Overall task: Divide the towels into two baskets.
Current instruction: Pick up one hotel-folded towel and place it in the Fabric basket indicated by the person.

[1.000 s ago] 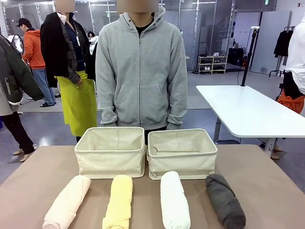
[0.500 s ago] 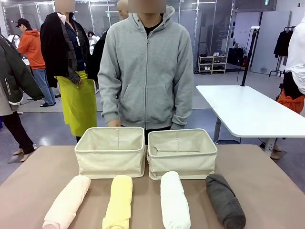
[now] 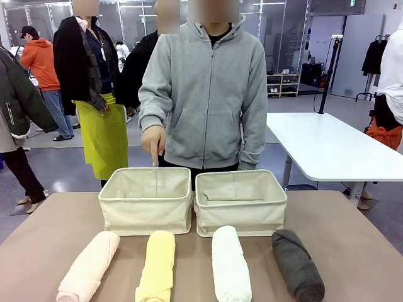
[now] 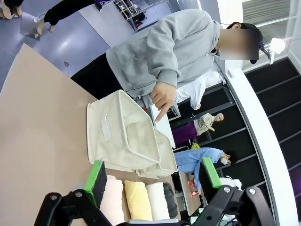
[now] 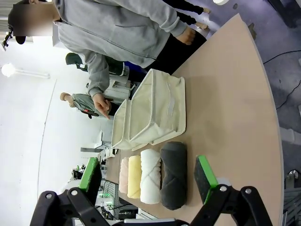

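Near the front edge of the brown worktop (image 3: 50, 233), four rolled towels are lying side by side in a row: from the robot's left, the pale pink towel (image 3: 89, 267), the yellow towel (image 3: 157, 264), the white towel (image 3: 230, 263) and the dark grey towel (image 3: 297, 264). Just behind them, the left basket (image 3: 146, 214) and the right basket (image 3: 239, 217), both cream canvas, are standing close side by side. At the far side, a person (image 3: 208, 94) in a grey hoodie is standing, and the person's hand (image 3: 153, 139) is pointing one finger down above the left basket's far rim. The robot's left hand (image 4: 154, 175) is hanging with its jaws spread wide, gripping nothing; the right hand (image 5: 147, 174) is likewise gaping wide, both well apart from the towels
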You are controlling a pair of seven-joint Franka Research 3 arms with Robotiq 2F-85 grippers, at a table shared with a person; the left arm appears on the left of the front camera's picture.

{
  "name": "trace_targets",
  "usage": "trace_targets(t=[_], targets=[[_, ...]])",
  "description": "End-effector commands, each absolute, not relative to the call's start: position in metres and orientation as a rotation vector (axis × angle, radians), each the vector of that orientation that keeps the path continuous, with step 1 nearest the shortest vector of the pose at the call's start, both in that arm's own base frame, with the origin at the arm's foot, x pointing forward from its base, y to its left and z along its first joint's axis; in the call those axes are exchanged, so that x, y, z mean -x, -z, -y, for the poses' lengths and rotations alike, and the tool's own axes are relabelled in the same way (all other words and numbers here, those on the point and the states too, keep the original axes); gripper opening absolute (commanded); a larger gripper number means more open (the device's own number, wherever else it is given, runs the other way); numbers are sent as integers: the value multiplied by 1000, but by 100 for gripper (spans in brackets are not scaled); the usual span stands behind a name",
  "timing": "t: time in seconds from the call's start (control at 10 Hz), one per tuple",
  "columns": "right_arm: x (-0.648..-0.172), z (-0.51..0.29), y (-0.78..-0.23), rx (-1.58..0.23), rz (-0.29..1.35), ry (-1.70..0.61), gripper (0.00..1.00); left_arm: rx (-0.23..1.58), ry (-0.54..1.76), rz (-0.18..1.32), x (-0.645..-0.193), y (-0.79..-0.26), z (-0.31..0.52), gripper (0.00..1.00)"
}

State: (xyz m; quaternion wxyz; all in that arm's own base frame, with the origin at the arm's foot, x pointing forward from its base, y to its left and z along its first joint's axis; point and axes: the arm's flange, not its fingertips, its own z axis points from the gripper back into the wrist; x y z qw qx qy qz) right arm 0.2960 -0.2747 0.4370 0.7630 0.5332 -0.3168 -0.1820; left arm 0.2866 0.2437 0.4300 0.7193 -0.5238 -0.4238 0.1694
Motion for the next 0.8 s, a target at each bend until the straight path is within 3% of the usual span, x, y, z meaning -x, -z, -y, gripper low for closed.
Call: trace_targets(t=[0.0,0.4,0.7], targets=[[-294,276,-438,-1166,695,396,100,1165,-373,946,-284,-431,-245,100],[-294,276,-438,-1166,695,396,100,1158,-374,937,-287,-430,-244,100],[-294,276,-438,-1166,695,396,100,954,-89,756,-292,-485,-206,100]])
